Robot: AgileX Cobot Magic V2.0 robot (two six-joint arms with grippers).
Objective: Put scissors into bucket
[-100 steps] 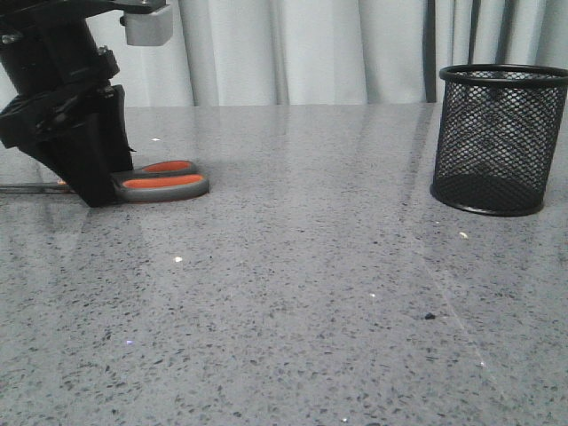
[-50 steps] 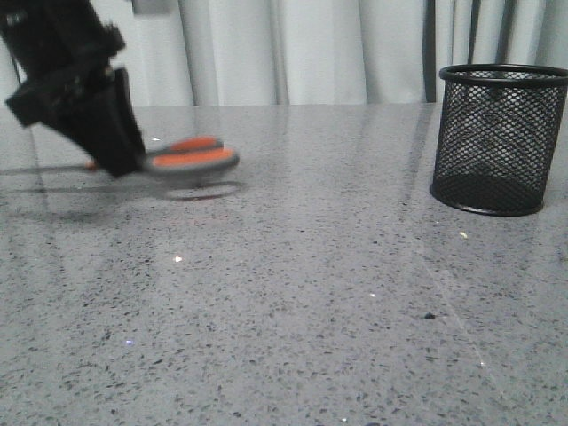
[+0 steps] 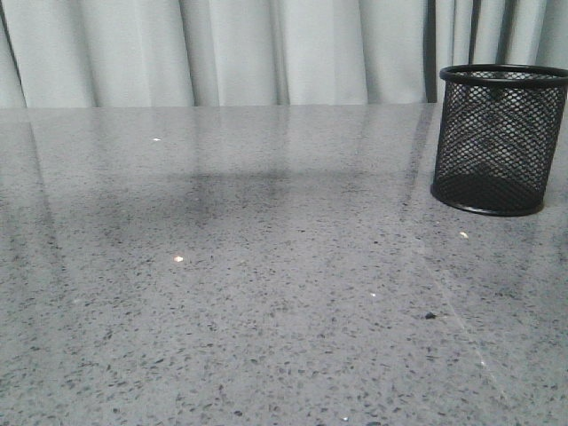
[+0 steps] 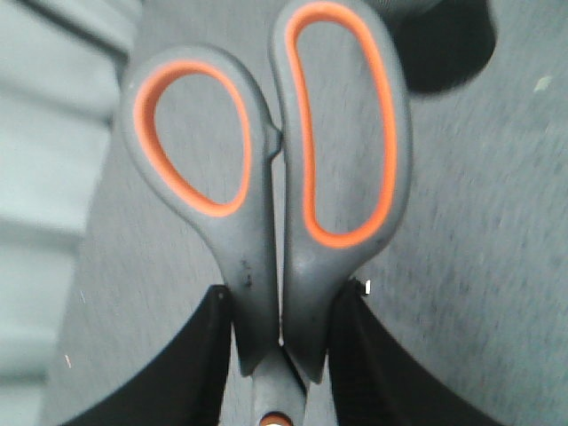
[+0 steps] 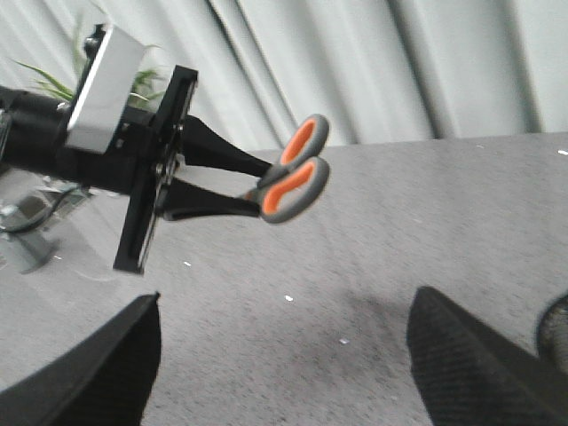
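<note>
The scissors [image 4: 284,177], dark grey handles with orange linings, are clamped at the neck between my left gripper's [image 4: 281,306] black fingers. The blades are hidden. The right wrist view shows the left gripper [image 5: 253,185] holding the scissors [image 5: 293,182] in the air above the table. Neither appears in the front view; only a faint shadow lies on the table there. The black mesh bucket [image 3: 501,138] stands upright at the table's right side. My right gripper [image 5: 284,355] is open and empty above bare table.
The grey speckled table [image 3: 266,293] fills the front view, with a pale curtain [image 3: 266,49] behind it. A green plant [image 5: 53,84] and a small stand [image 5: 27,240] show behind the left arm in the right wrist view.
My left gripper has lifted the scissors off the table and risen up out of the front view. The bucket has not moved.
</note>
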